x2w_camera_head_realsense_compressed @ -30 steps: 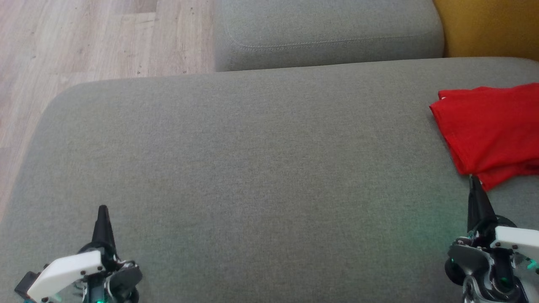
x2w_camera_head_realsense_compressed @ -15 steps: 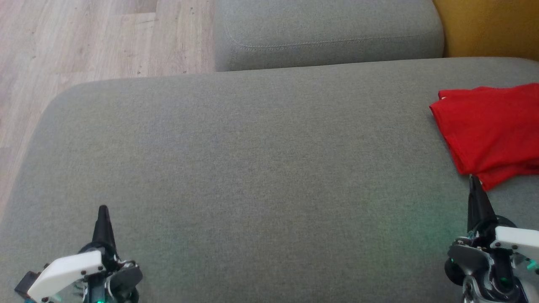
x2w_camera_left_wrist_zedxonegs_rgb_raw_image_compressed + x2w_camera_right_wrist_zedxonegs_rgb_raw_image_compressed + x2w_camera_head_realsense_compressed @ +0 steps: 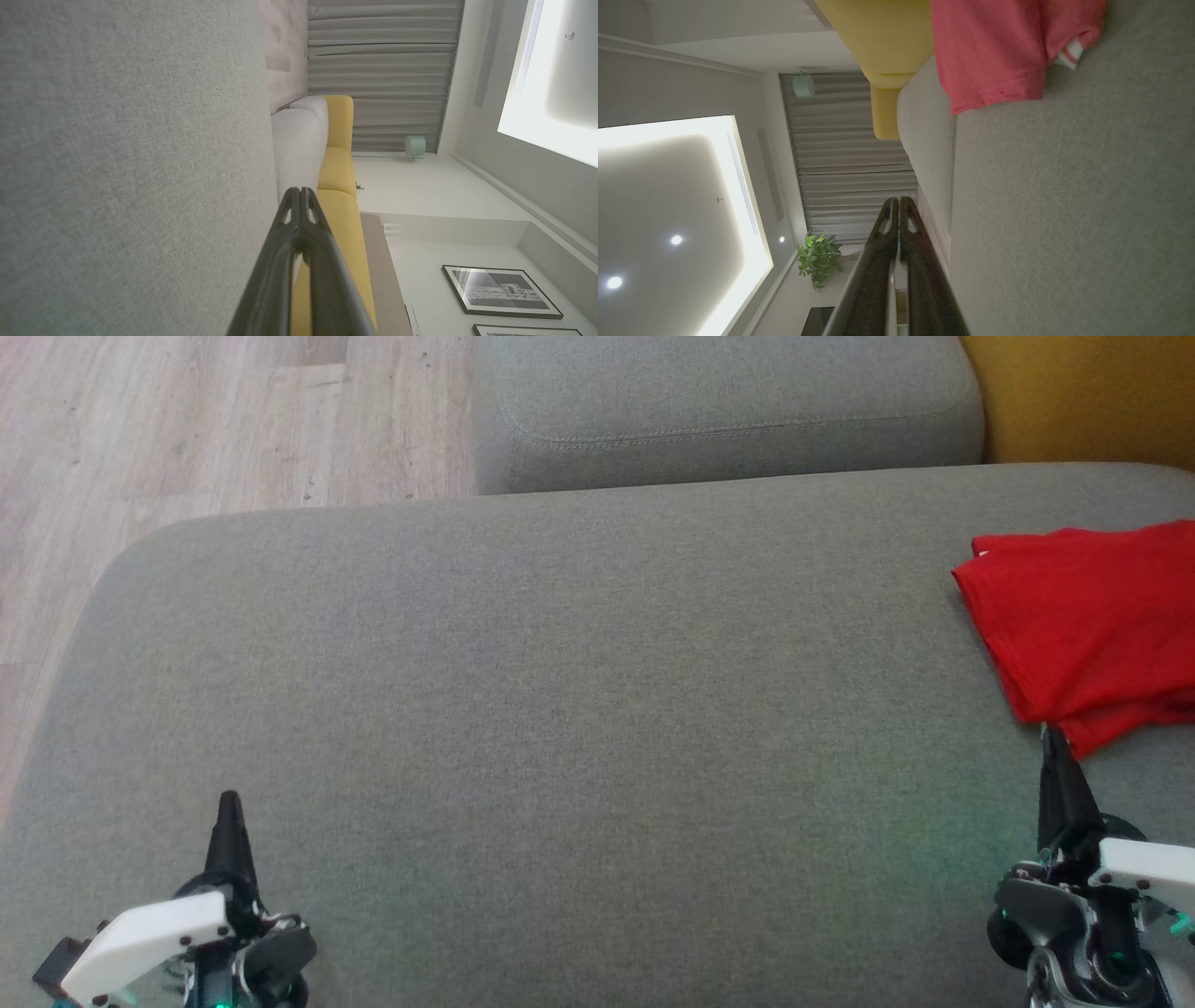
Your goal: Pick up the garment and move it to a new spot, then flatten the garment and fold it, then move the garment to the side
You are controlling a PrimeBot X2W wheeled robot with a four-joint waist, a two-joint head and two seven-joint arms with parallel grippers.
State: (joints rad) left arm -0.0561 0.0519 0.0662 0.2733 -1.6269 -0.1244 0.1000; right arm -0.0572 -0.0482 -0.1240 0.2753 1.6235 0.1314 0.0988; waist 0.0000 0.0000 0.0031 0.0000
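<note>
— What's nearest me?
— Your left gripper (image 3: 229, 800), low at your left over the seat (image 3: 560, 709). Its fingers are clenched tip to tip and grip nothing. Your right gripper (image 3: 1052, 733) is low at your right, with its fingers pressed together the same way.
— And the garment?
— The garment (image 3: 1092, 625) is red and folded. It lies on the seat at your far right, cut off by the head view's edge. Your right gripper's tip points at its near corner, just beside it, and you cannot tell whether they touch. In the right wrist view a bit of white trim peeks from under one fold.
— Beyond that?
— A grey cushion (image 3: 728, 411) lies behind the seat, with a yellow cushion (image 3: 1083, 392) to its right and wood floor (image 3: 187, 429) at the far left.
</note>
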